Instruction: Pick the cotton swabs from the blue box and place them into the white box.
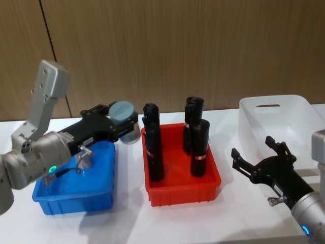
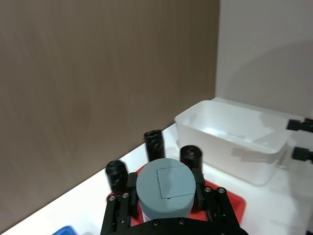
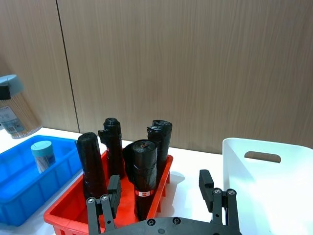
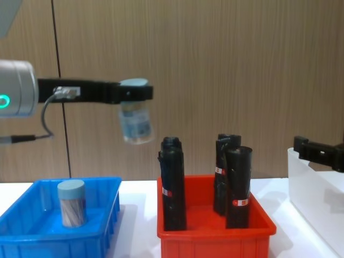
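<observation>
Aloft, left hand (image 4: 134, 90) clamps a swab jar (image 4: 135, 122).

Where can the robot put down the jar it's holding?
The white box looks bare inside. The blue box has room beside its one swab jar. Bare table lies between the red bin and white box. The red bin is crowded with black rolls.

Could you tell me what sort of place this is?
Likely a robot test bench: white table, wood-panelled wall, blue box, red bin; left tool holds a swab jar aloft, right tool hovers by the white box.
</observation>
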You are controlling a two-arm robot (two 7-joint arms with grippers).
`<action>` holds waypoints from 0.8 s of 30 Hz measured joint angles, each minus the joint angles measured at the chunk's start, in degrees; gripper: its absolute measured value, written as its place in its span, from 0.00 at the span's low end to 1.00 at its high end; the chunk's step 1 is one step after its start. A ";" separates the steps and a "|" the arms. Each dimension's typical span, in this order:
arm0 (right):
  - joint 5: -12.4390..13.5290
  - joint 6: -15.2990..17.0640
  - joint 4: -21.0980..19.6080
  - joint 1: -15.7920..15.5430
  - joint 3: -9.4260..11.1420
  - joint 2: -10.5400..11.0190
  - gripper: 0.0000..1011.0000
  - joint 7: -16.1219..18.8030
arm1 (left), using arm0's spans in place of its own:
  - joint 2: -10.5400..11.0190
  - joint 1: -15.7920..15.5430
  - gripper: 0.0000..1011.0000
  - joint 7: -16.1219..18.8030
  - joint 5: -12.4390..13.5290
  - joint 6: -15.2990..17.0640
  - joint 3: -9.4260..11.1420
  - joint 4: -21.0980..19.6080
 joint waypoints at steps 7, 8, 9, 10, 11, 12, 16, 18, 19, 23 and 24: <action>0.00 0.00 0.00 0.00 0.00 0.00 0.99 0.00 | -1.06 -2.13 0.66 -4.24 -1.48 1.93 0.45 0.75; 0.00 0.00 0.00 0.00 0.00 0.00 0.99 0.00 | -1.30 -2.60 0.66 -5.02 -1.70 2.31 0.54 1.18; 0.00 0.00 0.00 0.00 0.00 0.00 0.99 0.00 | -1.42 -2.85 0.66 -5.36 -1.77 2.47 0.59 1.42; 0.00 0.00 0.00 0.00 0.00 0.00 0.99 0.00 | -1.58 -3.19 0.66 -5.70 -1.83 2.63 0.66 1.75; 0.00 0.00 0.00 0.00 0.00 0.00 0.99 0.00 | -1.83 -3.71 0.66 -6.42 -1.93 2.92 0.78 2.29; 0.00 0.00 0.00 0.00 0.00 0.00 0.99 0.00 | -1.92 -3.89 0.66 -6.74 -1.97 3.06 0.82 2.49; 0.00 0.00 0.00 0.00 0.00 0.00 0.99 0.00 | -2.72 -5.42 0.66 -8.35 -2.07 3.61 1.15 4.26; 0.00 0.00 0.00 0.00 0.00 0.00 0.99 0.00 | -3.16 -6.22 0.66 -9.22 -2.08 3.91 1.35 5.26; 0.00 0.00 0.00 0.00 0.00 0.00 0.99 0.00 | -3.31 -6.49 0.66 -9.47 -2.09 3.99 1.42 5.58; 0.00 0.00 0.00 0.00 0.00 0.00 0.99 0.00 | -3.86 -7.55 0.66 -10.57 -2.12 4.32 1.67 6.83; 0.00 0.00 0.00 0.00 0.00 0.00 0.99 0.00 | -4.04 -7.87 0.66 -10.90 -2.12 4.44 1.76 7.25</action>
